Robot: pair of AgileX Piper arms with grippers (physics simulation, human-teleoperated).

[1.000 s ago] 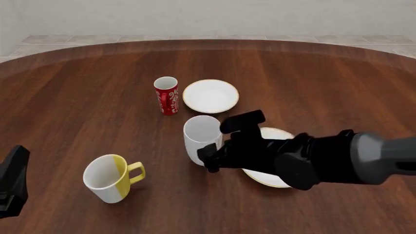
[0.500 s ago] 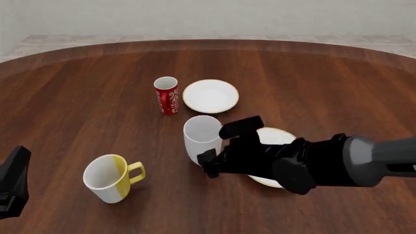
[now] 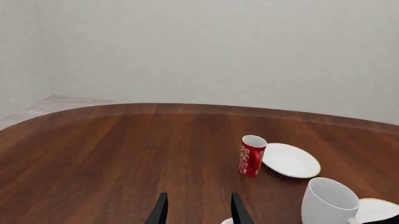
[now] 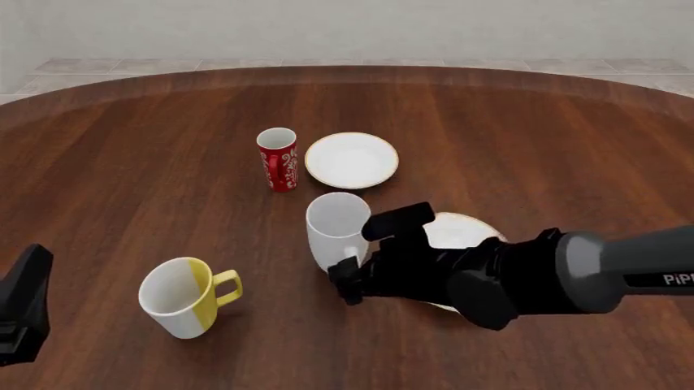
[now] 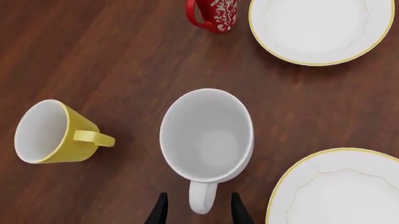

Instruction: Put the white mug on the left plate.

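Mug (image 5: 206, 135) handle sits between the right gripper's (image 5: 197, 211) open fingers; close squarely on the loop before lifting.

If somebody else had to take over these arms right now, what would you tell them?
Right gripper: open, fingers either side of the white mug's handle, not closed on it.
Left gripper: open, holding nothing, off at the near left of the table.
The mug stands upright on the table in front of the left plate.
The left plate is bare, beside the red cup.
Nothing done; left: grip, lift, set on that plate.
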